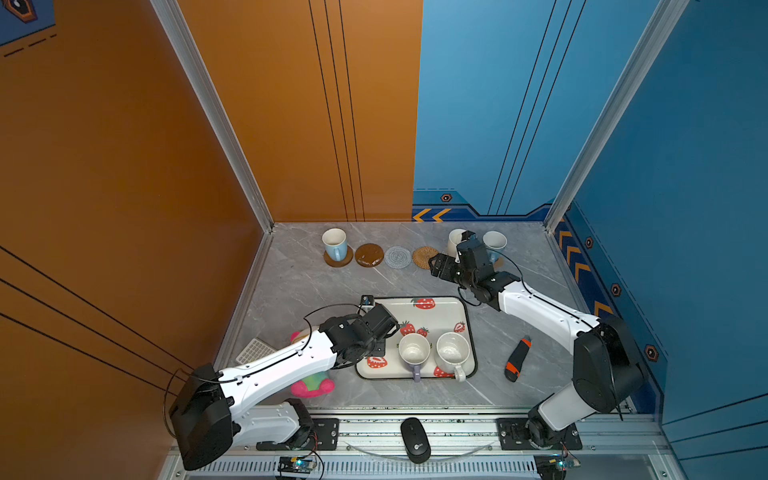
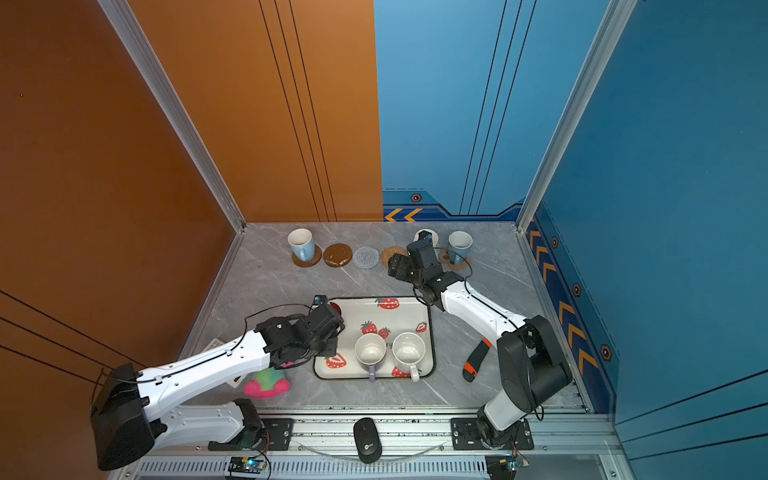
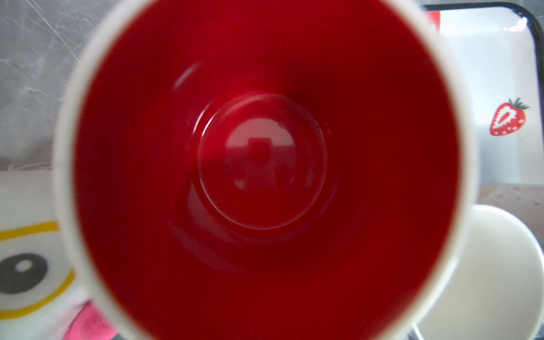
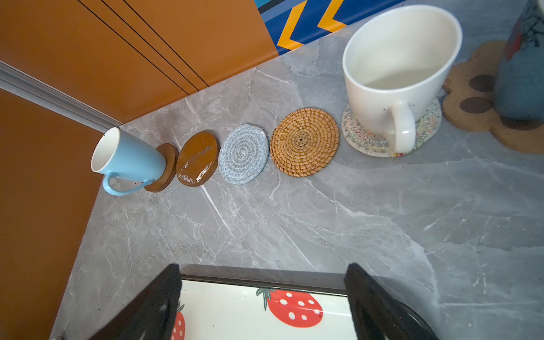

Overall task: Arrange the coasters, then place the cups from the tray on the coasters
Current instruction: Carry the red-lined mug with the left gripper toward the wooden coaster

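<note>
Several coasters line the back of the table: a brown disc (image 1: 369, 254), a grey woven round (image 1: 397, 257) and a tan woven round (image 4: 304, 142) lie bare. A light blue cup (image 1: 335, 244), a white cup (image 4: 397, 70) and another light blue cup (image 1: 494, 243) each stand on a coaster. The tray (image 1: 440, 316) holds a lavender cup (image 1: 414, 350) and a white cup (image 1: 452, 352). My left gripper (image 1: 374, 328) is over the tray's left side, shut on the red-inside cup (image 3: 265, 162), which hides the fingers. My right gripper (image 4: 265, 294) hangs open and empty near the tan round.
A black and orange tool (image 1: 517, 359) lies right of the tray. A pink and green plush toy (image 1: 311, 384) and a white gridded piece (image 1: 254, 351) lie under my left arm. A black mouse (image 1: 415, 440) rests on the front rail. Walls close in the back and sides.
</note>
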Action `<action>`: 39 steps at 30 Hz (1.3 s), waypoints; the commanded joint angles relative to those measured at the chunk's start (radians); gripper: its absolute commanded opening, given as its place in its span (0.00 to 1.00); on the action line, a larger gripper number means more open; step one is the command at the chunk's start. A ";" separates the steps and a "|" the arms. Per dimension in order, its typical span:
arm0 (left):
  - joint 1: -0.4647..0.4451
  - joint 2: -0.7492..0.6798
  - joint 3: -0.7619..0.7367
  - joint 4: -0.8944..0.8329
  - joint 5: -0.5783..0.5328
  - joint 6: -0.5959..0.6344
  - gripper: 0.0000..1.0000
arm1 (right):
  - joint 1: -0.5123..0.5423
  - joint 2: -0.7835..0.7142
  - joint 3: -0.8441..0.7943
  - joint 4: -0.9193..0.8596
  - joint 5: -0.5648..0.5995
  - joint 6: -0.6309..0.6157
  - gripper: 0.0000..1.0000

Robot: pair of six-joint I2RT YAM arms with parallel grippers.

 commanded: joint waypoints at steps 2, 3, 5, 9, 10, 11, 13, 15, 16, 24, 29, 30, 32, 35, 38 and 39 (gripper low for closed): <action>0.041 0.024 0.079 0.016 -0.027 0.061 0.00 | -0.009 -0.028 -0.021 0.014 -0.009 0.001 0.86; 0.048 0.031 0.087 0.017 -0.027 0.071 0.00 | -0.009 -0.030 -0.022 0.013 -0.009 0.002 0.86; 0.072 0.047 0.112 0.022 -0.027 0.088 0.00 | -0.012 -0.036 -0.026 0.013 -0.011 0.000 0.86; 0.109 0.072 0.150 0.036 -0.021 0.123 0.00 | -0.017 -0.045 -0.035 0.016 -0.012 0.001 0.86; 0.123 0.079 0.174 0.037 -0.016 0.132 0.00 | -0.018 -0.048 -0.037 0.016 -0.014 0.002 0.86; 0.132 0.086 0.194 0.036 -0.010 0.138 0.00 | -0.020 -0.048 -0.038 0.018 -0.015 0.002 0.86; 0.149 0.097 0.216 0.036 -0.006 0.147 0.00 | -0.023 -0.052 -0.044 0.019 -0.021 0.002 0.86; 0.164 0.109 0.236 0.036 -0.005 0.163 0.00 | -0.027 -0.058 -0.048 0.021 -0.025 0.002 0.86; 0.171 0.116 0.246 0.036 -0.004 0.169 0.00 | -0.029 -0.060 -0.051 0.022 -0.027 0.002 0.86; 0.226 0.182 0.320 0.055 0.015 0.223 0.00 | -0.036 -0.085 -0.065 0.022 -0.030 0.004 0.86; 0.265 0.233 0.365 0.079 0.044 0.252 0.00 | -0.039 -0.091 -0.069 0.021 -0.035 0.005 0.86; 0.269 0.244 0.375 0.080 0.046 0.260 0.00 | -0.040 -0.093 -0.069 0.021 -0.036 0.006 0.86; 0.277 0.269 0.405 0.083 0.055 0.274 0.00 | -0.039 -0.094 -0.069 0.022 -0.039 0.006 0.86; 0.293 0.303 0.440 0.084 0.066 0.294 0.00 | -0.038 -0.094 -0.069 0.023 -0.040 0.008 0.85; 0.323 0.338 0.472 0.093 0.069 0.315 0.00 | -0.039 -0.094 -0.071 0.020 -0.042 0.004 0.85; 0.336 0.352 0.485 0.096 0.077 0.318 0.00 | -0.039 -0.095 -0.070 0.020 -0.042 0.004 0.85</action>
